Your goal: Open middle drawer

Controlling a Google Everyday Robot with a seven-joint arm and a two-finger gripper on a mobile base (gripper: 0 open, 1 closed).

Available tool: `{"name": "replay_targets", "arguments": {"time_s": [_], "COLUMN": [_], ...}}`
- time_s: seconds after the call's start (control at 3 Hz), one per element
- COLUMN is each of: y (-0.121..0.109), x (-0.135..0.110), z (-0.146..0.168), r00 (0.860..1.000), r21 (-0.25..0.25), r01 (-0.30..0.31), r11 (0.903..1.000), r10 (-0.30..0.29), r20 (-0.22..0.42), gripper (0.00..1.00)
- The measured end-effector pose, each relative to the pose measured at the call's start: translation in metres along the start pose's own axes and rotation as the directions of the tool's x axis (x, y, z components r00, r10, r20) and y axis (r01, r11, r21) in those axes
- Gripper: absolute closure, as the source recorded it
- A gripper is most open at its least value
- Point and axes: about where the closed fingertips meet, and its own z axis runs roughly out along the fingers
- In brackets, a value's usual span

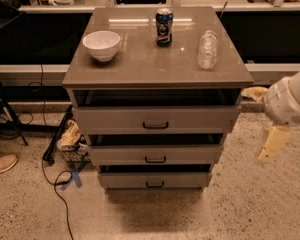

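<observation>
- We locate the middle drawer at lower centre of the frame, in the cabinet.
- We see the gripper at the right edge, apart from it; it is open.

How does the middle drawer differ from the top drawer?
The top drawer sits directly under the tabletop; the middle drawer lies below it. The dark gap above the top drawer looks taller than the one above the middle drawer. The top drawer's front appears wider in this view than the middle drawer's. Both have flat grey fronts with a small black bar handle. The pincer is off to the right of both, touching neither.
</observation>
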Motion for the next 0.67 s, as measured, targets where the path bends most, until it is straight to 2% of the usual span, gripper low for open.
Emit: {"name": "replay_targets", "arguments": {"time_s": [0.33,0.67], "y": [0.0005,0.0005], "x": [0.0064,0.0062], "z": [0.0151,0.0149], "r00": [0.999,0.999], "r21": [-0.020,-0.019], "r01": [0.049,0.050], "r11": [0.9986,0.9986], "r10": [-0.049,-0.049], "r20": [0.014,0.014], "gripper": [0.00,0.00]}}
